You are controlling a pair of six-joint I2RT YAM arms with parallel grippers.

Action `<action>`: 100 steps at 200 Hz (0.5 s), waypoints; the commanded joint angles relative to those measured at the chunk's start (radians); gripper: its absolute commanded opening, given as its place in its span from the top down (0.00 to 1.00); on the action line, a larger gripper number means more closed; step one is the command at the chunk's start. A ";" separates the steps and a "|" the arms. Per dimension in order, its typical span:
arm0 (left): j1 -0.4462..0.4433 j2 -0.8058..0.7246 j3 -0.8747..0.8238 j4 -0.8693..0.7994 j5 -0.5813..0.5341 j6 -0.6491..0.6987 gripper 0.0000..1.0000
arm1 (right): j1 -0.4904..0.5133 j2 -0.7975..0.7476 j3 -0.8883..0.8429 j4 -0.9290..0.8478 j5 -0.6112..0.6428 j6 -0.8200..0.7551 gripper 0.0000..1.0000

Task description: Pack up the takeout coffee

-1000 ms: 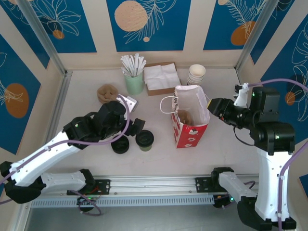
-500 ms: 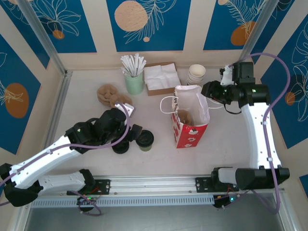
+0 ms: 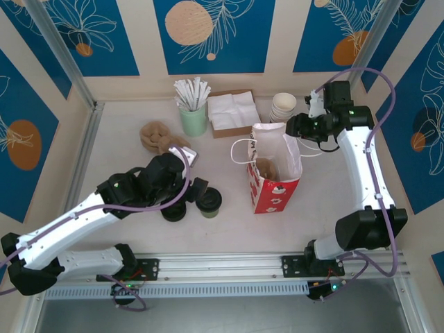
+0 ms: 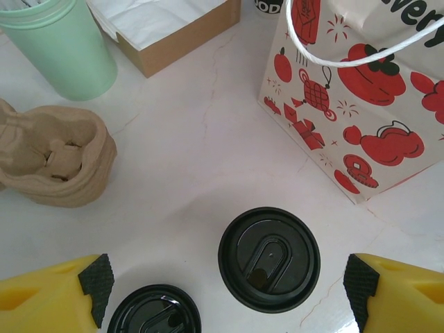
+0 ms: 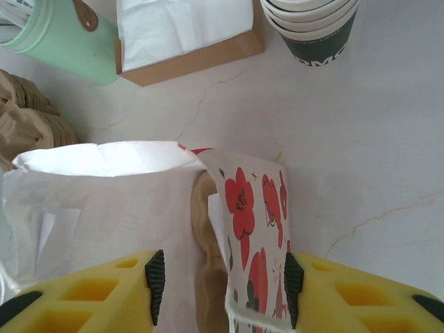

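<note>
Step in hand, as judged: pickup of the takeout coffee for loading into the red bag. Red bag (image 3: 275, 187): upright on the worktop (image 3: 326, 201), mouth open upward. The right gripper (image 5: 222, 286) sits at its far-right rim with a printed side panel between part-spread jaws; whether it pinches that panel cannot be told. A firm hold keeping the mouth wide would serve the loading. Left gripper (image 4: 229, 286): jaws spread wide, one on either side of the takeout coffee (image 4: 269, 258), touching nothing. It is best closed low on the olive body rather than on the lid, kept level, and lifted straight up to spare the loose black lid (image 4: 154, 313) just beside it. The coffee stands upright on the worktop, near the bag's left side, lid on. Containers: the red bag holds a brown item low inside, kind unclear. The cardboard tray (image 3: 232, 111) holds white napkins. The mint-green cup (image 3: 193, 119) holds white wrapped sticks. The stack of white cups (image 3: 283, 106) is nested, the top one empty.
</note>
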 commanded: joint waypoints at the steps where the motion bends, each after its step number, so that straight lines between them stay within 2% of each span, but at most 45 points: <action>1: 0.005 0.019 0.047 0.004 -0.010 0.019 0.12 | 0.021 0.051 0.017 -0.016 -0.024 -0.020 0.51; 24: 0.004 0.046 0.065 0.011 -0.025 0.050 0.11 | 0.052 0.076 0.017 -0.025 0.006 -0.013 0.54; 48: 0.009 0.077 0.082 0.030 -0.109 0.072 0.09 | 0.061 0.078 0.013 -0.015 -0.007 0.006 0.72; 65: 0.017 0.072 0.055 0.111 -0.156 0.099 0.09 | 0.067 0.050 -0.007 0.008 -0.040 0.030 0.86; 92: 0.055 0.034 -0.052 0.326 -0.197 0.143 0.03 | 0.073 -0.050 -0.111 0.120 -0.080 0.107 1.00; 100: 0.081 0.025 -0.080 0.380 -0.189 0.144 0.03 | 0.075 -0.083 -0.142 0.152 -0.090 0.135 1.00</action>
